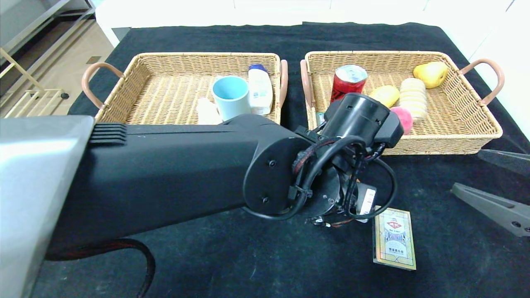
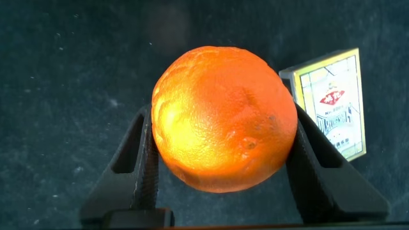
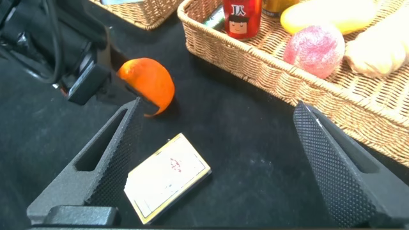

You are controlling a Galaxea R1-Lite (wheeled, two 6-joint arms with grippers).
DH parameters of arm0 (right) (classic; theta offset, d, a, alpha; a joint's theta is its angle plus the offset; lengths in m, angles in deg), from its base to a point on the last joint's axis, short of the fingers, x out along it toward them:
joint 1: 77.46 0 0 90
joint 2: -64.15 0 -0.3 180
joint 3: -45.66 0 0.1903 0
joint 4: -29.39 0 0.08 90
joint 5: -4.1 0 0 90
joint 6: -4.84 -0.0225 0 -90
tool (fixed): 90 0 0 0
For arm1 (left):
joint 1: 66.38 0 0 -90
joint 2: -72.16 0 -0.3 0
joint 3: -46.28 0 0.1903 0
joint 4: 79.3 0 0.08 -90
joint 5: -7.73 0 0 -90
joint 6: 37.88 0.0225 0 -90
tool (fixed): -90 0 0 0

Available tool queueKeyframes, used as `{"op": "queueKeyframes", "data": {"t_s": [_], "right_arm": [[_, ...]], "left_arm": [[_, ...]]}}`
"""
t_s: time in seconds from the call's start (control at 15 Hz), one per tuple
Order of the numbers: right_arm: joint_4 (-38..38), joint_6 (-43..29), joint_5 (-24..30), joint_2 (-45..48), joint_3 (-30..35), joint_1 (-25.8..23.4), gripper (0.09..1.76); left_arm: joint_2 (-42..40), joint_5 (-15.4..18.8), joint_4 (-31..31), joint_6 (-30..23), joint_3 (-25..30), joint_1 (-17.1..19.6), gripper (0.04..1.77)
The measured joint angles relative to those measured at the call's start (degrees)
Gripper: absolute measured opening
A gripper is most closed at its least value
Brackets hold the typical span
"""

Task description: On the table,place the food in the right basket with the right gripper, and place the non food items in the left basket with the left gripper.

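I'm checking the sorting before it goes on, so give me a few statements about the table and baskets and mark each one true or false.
1. The left hand has its fingers on either side of the orange. True.
2. The card box lies inside the left basket. False: it lies on the black table, beside the orange.
3. The red can stands upright in the right basket. True.
4. The blue cup is in the right basket. False: it is in the left basket.
5. The right hand is closed on the card box. False: it is open and holds nothing.
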Motion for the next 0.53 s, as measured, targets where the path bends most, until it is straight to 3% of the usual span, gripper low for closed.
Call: {"op": "queueKeyframes", "data": {"t_s": [0.53], "right_arm": [[0.0, 0.0, 0.0, -0.2, 0.1, 0.1, 1.71]], "left_arm": [[0.2, -0.1, 0.3, 0.1, 0.3, 0.0, 1.15]]}}
